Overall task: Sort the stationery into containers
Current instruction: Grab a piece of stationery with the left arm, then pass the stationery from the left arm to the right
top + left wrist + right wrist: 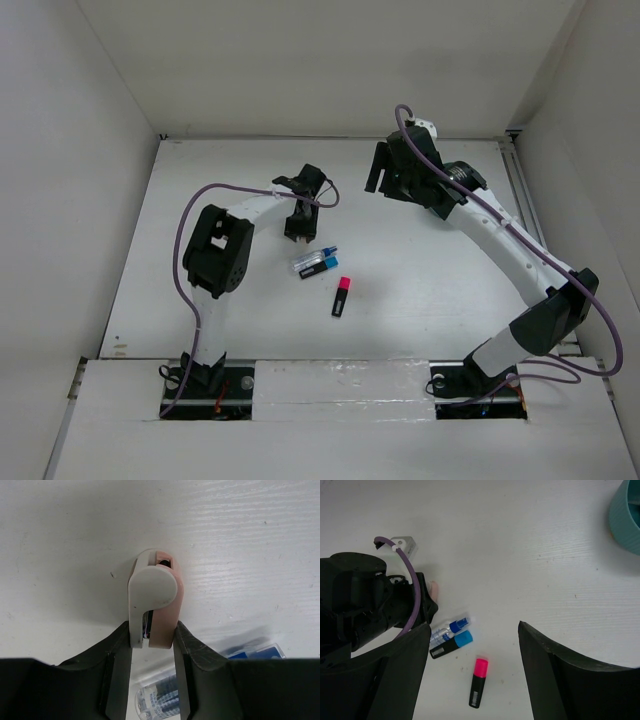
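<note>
The left arm and the right arm are each built of smooth white tubular links joined by bulky matte black joint housings, and each is bolted to a black base plate. A thin purple cable loops along the outside of each arm, and a small white clip sits on it near the wrist. The left tool and the right tool have broad matte black fingers with bevelled edges.

One blue-capped highlighter, one pink-capped highlighter, one clear tube, one pink-white item, one teal cup
</note>
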Action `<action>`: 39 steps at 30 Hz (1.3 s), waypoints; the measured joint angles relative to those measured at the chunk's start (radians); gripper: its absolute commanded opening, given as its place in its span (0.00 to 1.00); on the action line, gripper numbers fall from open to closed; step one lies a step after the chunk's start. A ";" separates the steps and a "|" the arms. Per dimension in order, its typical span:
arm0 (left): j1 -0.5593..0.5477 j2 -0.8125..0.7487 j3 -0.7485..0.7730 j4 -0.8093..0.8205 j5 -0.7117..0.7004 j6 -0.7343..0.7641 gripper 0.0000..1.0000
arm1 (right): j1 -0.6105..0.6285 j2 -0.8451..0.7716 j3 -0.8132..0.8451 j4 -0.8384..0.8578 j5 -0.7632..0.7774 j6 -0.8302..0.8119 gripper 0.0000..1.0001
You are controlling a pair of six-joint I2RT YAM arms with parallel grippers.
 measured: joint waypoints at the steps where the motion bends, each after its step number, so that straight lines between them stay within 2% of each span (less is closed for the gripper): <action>1: 0.000 0.000 0.000 0.000 0.002 0.000 0.17 | 0.000 0.000 0.000 0.000 0.000 0.000 0.76; 2: 0.000 0.000 0.000 0.000 0.005 0.000 0.09 | 0.000 0.000 0.000 0.000 0.000 0.000 0.76; 3: 0.000 0.000 0.000 0.000 0.006 0.000 0.09 | 0.000 0.000 0.000 0.000 0.000 0.000 0.76; 4: 0.001 0.000 0.000 0.001 0.008 0.000 0.01 | 0.000 0.000 0.000 0.000 0.000 0.000 0.76; 5: 0.002 0.000 0.000 0.002 0.010 0.000 0.00 | 0.000 0.000 0.000 0.000 0.000 0.000 0.76; 11: 0.003 -0.003 -0.002 0.008 0.037 -0.004 0.00 | -0.018 0.000 0.000 0.011 -0.044 -0.019 0.76; 18: 0.002 -0.048 -0.041 0.040 0.066 -0.009 0.00 | -0.120 0.000 -0.013 0.080 -0.175 -0.044 0.75; 25: 0.002 -0.294 -0.122 0.164 0.129 -0.005 0.00 | -0.201 0.000 -0.013 0.113 -0.290 -0.051 0.75; 31: 0.002 -0.516 -0.187 0.327 0.269 0.021 0.00 | -0.211 0.000 -0.013 0.143 -0.388 -0.017 0.74; 39: 0.002 -0.586 -0.208 0.411 0.462 0.069 0.00 | -0.145 0.000 -0.024 0.241 -0.514 0.065 0.74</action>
